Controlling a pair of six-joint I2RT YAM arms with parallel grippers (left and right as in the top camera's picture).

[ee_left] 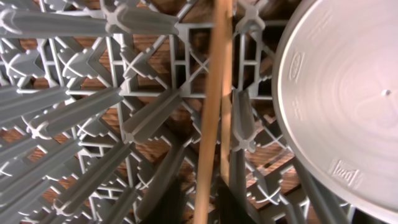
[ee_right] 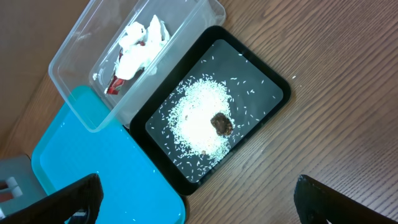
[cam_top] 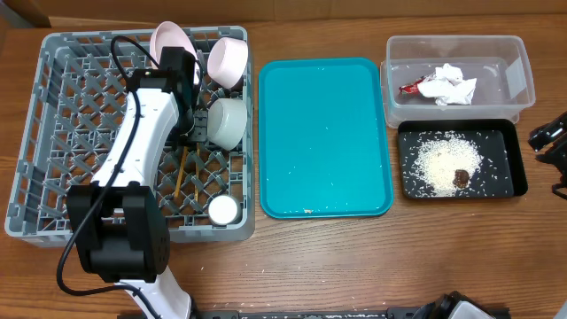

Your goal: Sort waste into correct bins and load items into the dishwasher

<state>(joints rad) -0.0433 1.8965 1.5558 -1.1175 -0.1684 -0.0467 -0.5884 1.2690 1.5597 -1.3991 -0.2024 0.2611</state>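
The grey dish rack (cam_top: 25, 133) holds the pink plate (cam_top: 170, 40), pinkish bowl (cam_top: 228, 60), grey-green bowl (cam_top: 229, 122), white cup (cam_top: 223, 209) and chopsticks (cam_top: 180, 173). My left gripper (ee_left: 208, 208) is low over the rack floor (ee_left: 74, 99). Its dark fingers (ee_left: 177, 205) stand a little apart on either side of a chopstick (ee_left: 211, 112), which lies on the lattice beside the bowl's underside (ee_left: 348, 93). My right gripper (ee_right: 205, 205) hangs open and empty at the table's right. The clear tub (cam_top: 514, 62) holds the napkin (cam_top: 452, 87) and red wrapper (cam_top: 411, 87). Rice (cam_top: 447, 159) and the brown lump (cam_top: 461, 177) lie in the black tray (cam_top: 514, 182).
The teal tray (cam_top: 323, 137) lies between the rack and the bins, with a few rice grains on it. In the right wrist view its corner (ee_right: 81, 162) sits beside the black tray (ee_right: 273, 93) and clear tub (ee_right: 74, 50). Bare wood lies in front of them.
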